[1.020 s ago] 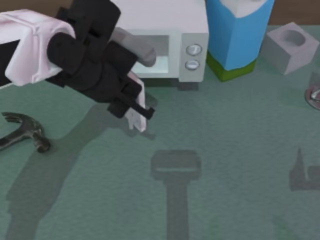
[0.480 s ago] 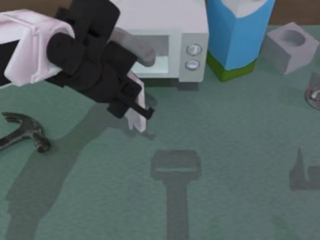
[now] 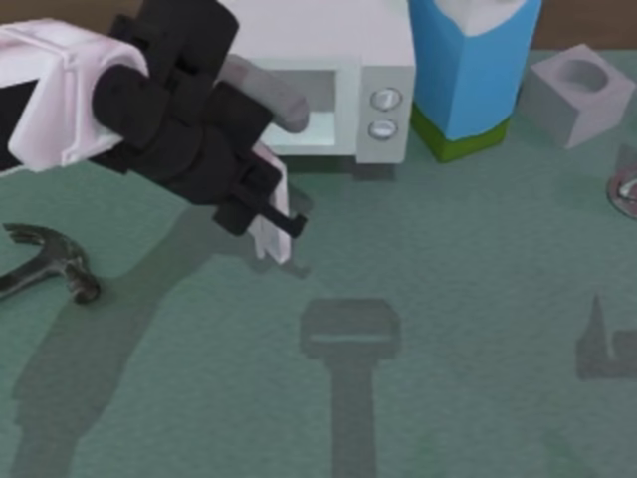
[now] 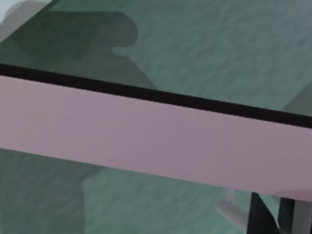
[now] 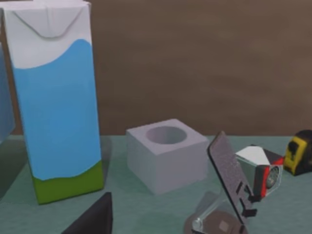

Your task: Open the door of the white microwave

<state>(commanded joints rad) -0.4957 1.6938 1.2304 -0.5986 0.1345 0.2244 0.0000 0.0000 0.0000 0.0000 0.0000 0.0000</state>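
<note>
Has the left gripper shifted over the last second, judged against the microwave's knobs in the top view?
No. The left gripper sits at the same spot below and left of the white microwave knobs, at the opened door.

Left hand [image 3: 271,214] at the open door [image 3: 275,211] of the white microwave [image 3: 338,75].

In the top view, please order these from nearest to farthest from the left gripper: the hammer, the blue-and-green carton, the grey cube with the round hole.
From the left gripper, at the swung-open door:
1. The hammer, at the table's left edge.
2. The blue-and-green carton, right of the white microwave; it is nearly as close as the hammer.
3. The grey cube, at far right.
</note>
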